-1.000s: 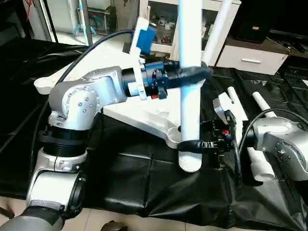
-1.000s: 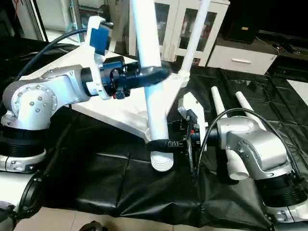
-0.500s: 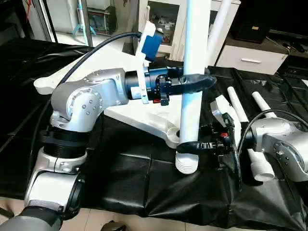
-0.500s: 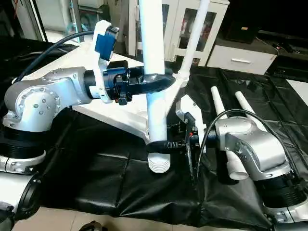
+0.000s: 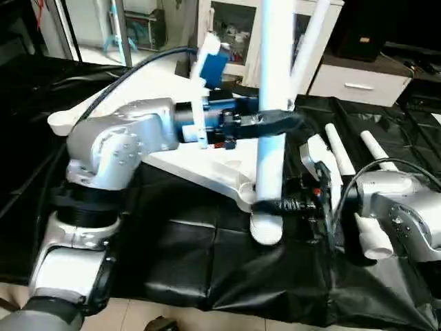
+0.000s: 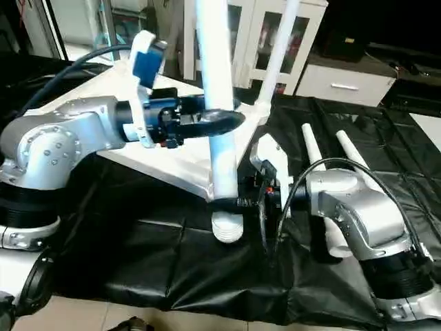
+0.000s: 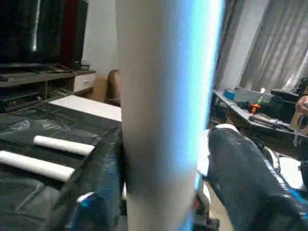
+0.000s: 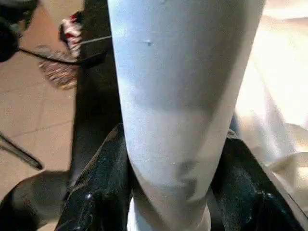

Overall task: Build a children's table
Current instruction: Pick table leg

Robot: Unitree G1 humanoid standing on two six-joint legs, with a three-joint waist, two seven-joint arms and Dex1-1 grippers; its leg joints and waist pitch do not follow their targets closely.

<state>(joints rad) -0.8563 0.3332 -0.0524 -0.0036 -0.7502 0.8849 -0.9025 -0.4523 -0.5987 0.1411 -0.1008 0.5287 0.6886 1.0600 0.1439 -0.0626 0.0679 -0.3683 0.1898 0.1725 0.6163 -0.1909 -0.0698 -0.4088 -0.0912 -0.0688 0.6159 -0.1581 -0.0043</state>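
Observation:
The children's table top [image 5: 196, 167] lies underside up on a black sheet, and one white leg [image 5: 310, 38] stands in its far corner. I hold another white leg [image 5: 271, 148] upright. Its ribbed lower end [image 5: 267, 228] hangs just off the top's near corner socket [image 5: 242, 187]. My left gripper [image 5: 275, 122] surrounds this leg at mid-height. In the left wrist view one finger [image 7: 103, 183] lies against the tube and the other finger [image 7: 240, 178] stands slightly off it. My right gripper [image 5: 271, 205] is shut on the leg near its lower end, both fingers [image 8: 98, 192] pressed to it.
Two loose legs [image 5: 336, 146] [image 5: 375, 148] lie on the black sheet [image 5: 207, 265] to the right, behind my right arm. A white cabinet [image 5: 362, 83] and a glass-door cupboard stand beyond the sheet. The sheet's front edge drops to a tiled floor.
The held leg's lower end has moved left and a little up, closer to the top's near corner. My left gripper's fingers have widened around the tube. The right gripper keeps its grip.

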